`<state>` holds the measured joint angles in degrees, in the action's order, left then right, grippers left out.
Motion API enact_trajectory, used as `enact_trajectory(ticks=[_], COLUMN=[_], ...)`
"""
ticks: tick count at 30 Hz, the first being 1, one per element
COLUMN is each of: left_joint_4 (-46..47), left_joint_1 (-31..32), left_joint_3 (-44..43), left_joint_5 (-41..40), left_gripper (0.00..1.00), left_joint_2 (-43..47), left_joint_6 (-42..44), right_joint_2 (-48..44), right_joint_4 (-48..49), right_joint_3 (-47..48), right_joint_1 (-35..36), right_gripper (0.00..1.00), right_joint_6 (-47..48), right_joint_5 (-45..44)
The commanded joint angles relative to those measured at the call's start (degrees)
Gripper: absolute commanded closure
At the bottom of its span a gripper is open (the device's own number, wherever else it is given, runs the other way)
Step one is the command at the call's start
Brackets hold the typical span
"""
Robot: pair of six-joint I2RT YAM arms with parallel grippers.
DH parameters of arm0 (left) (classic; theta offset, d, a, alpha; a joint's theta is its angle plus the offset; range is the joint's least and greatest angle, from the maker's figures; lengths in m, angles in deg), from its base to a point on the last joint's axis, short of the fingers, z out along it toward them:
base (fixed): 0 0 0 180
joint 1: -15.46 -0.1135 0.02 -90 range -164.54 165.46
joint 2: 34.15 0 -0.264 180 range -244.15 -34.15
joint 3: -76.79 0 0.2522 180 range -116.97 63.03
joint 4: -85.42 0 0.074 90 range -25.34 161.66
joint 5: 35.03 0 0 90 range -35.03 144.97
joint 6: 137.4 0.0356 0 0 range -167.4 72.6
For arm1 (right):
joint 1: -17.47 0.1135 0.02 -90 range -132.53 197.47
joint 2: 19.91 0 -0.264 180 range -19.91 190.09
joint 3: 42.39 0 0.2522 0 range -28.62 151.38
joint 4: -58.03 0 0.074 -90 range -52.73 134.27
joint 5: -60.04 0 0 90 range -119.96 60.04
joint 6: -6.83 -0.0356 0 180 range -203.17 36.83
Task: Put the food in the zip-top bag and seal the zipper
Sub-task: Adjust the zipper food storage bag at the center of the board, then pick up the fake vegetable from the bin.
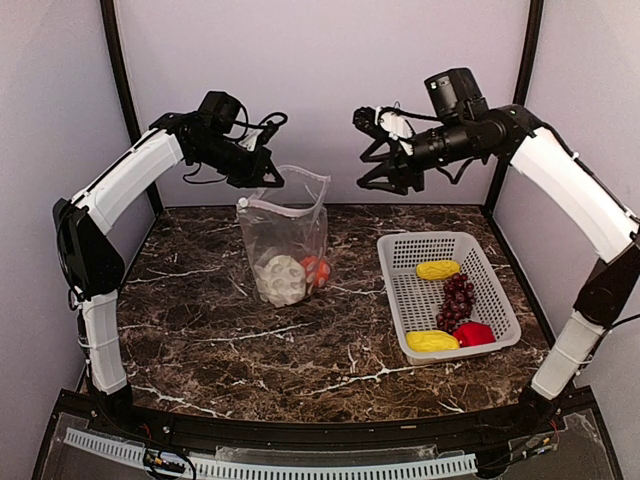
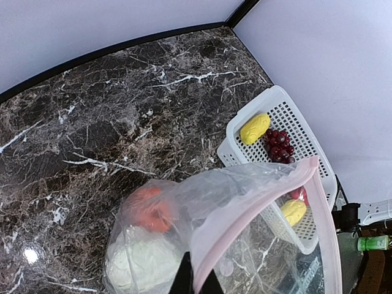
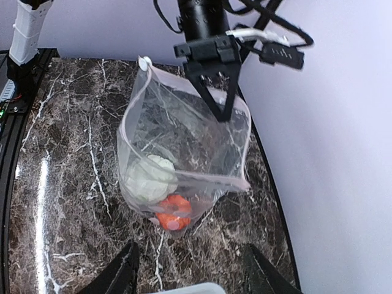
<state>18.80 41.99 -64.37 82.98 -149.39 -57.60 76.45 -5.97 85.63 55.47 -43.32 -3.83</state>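
The left gripper (image 1: 268, 178) is pinched shut on the top rim of the zip-top bag (image 1: 287, 232), holding it upright so that the bag hangs below the fingers with its bottom on the dark marble table (image 1: 200, 330); in the left wrist view the two dark fingertips (image 2: 184, 277) close on the plastic just beside the zipper (image 2: 323, 202), a whitish-pink strip that curves away round the gaping, unsealed mouth; a white round tab (image 3: 144, 63) sits at the rim corner far from the pinch

Inside the bag, at its bottom, the white cauliflower (image 1: 280, 280) lies touching the orange pumpkin (image 1: 316, 269)

The right gripper (image 1: 385, 178) hangs in the air with its jaws spread wide and nothing between them, up and to the right of the bag's mouth and apart from it; its own camera looks down at the open bag between the parted fingers (image 3: 127, 269)

The rest of the food lies in the white perforated basket (image 1: 402, 300), to the right of the bag and below the right gripper: one yellow piece (image 1: 437, 269) at the far end, the dark purple grape bunch (image 1: 457, 300) in the middle, a second yellow piece (image 1: 432, 341) and the red pepper (image 1: 473, 334) side by side at the near end

At the right edge of the left wrist view there is a green label (image 2: 373, 244), its print too small to read
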Motion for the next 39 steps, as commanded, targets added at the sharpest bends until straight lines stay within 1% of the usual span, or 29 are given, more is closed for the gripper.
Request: enact_trajectory(ticks=[1,6,9,11,18,21,24,28,32,35,39], left_joint_4=[-0.4,0.1,0.1,0.0,0.4,0.8,0.7,0.9,1.4,1.6,1.8], left_joint_1=[0.0,0.0,0.0,0.0,0.0,0.0,0.0,0.0,0.0,0.0,0.0], left_joint_3=[-3.5,-2.4,-1.1,-0.4,1.7,2.0,2.1,2.4,2.9,2.9,3.0], left_joint_5=[-1.4,-0.8,-0.7,-1.1,-1.4,-1.4,-1.4,-1.5,-1.2,-0.9,-0.7], left_gripper=[0.99,0.99,0.99,0.99,0.99,0.99,0.99,0.99,0.99,0.99,0.99], left_joint_2=[3.1,3.4,3.4,3.4,3.5,3.5,3.5,3.5,3.5,3.5,3.5], left_joint_6=[0.7,0.2,0.2,0.4,1.0,1.1,1.3,1.5,1.5,1.3,1.2], right_joint_2=[-2.7,-6.5,-7.9,-8.6,-9.9,-10.9,-12.2,-15.0,-17.8,-20.1,-21.8], right_joint_4=[-1.7,-3.1,-3.2,-3.6,-8.2,-9.0,-9.4,-10.3,-13.2,-14.2,-16.0], right_joint_3=[-6.5,-17.1,-23.7,-27.7,-34.5,-37.7,-40.8,-44.6,-48.0,-50.8,-52.7], right_joint_1=[-7.4,-15.8,-19.1,-21.0,-22.5,-22.4,-22.4,-22.4,-22.4,-22.4,-22.4], right_gripper=[0.46,0.52,0.55,0.57,0.64,0.70,0.71,0.66,0.56,0.47,0.39], right_joint_6=[-5.1,-2.6,-1.6,-1.1,2.9,3.9,3.9,4.3,7.0,9.0,10.8], right_joint_5=[5.6,5.2,2.8,2.8,2.5,0.5,-1.6,-2.3,-1.4,-2.7,-5.3])
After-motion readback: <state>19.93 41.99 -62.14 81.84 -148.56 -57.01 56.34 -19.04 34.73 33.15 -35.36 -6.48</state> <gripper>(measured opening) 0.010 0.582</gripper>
